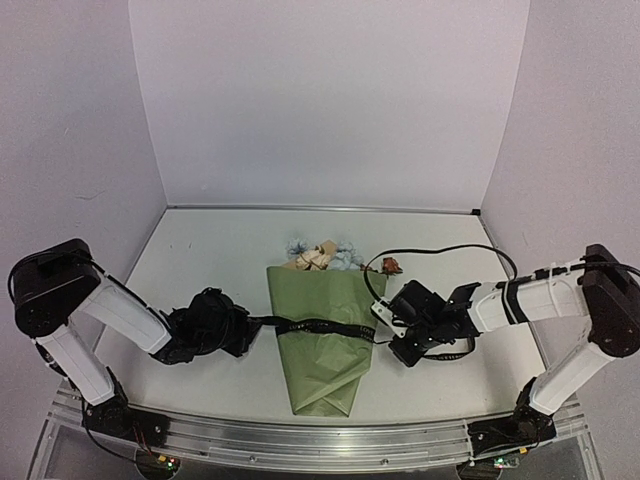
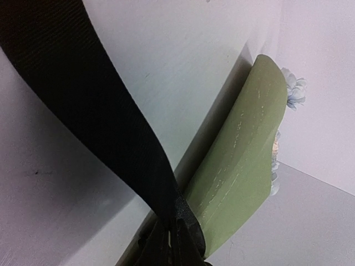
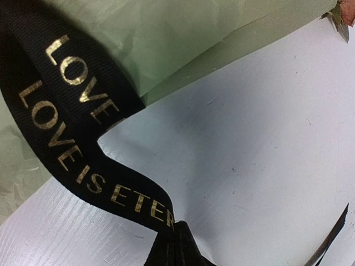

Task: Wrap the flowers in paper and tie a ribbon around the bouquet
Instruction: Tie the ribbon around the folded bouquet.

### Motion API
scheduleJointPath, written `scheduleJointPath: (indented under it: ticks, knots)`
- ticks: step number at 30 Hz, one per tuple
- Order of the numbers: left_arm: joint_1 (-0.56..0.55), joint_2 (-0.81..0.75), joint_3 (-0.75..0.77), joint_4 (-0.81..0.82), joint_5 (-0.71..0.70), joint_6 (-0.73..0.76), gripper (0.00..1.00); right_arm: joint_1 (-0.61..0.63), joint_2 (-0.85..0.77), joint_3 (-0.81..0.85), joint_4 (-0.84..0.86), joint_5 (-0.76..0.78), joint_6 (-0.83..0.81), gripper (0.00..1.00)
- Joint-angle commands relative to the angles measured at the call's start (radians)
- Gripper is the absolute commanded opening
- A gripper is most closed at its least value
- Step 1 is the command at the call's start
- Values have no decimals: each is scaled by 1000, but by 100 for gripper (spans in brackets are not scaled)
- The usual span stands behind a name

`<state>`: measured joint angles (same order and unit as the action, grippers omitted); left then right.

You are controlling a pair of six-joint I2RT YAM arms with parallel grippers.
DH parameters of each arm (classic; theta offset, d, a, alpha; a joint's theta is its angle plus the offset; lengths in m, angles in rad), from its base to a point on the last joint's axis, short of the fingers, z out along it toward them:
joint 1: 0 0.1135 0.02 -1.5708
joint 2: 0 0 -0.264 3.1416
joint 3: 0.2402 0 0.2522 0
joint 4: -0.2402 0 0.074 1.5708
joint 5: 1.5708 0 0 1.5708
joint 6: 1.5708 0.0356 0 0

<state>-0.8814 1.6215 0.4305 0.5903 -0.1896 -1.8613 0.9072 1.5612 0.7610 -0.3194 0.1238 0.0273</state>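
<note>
The left jaws are pinched shut on one end of the ribbon [image 1: 315,326] and the right jaws are clamped shut on the other end. The black band runs out from each pair and stretches across the middle of the bouquet [image 1: 325,365], which sits between them. The bouquet lies flat on the worktop [image 1: 220,250], narrow end toward the arm bases, with flowers [image 1: 318,255] poking out of its far, wide end.

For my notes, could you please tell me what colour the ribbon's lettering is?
Gold on the black ribbon; clearest in right wrist view.
</note>
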Motion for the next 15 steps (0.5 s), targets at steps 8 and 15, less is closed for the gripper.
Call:
scheduleJointPath:
  ticks: [8,15]
  knots:
    - [-13,61,8,149,64,-77,43,15,-30,60,-49,21,13,0]
    - [-14,108,20,190,61,-100,57,16,-16,71,-53,21,13,0]
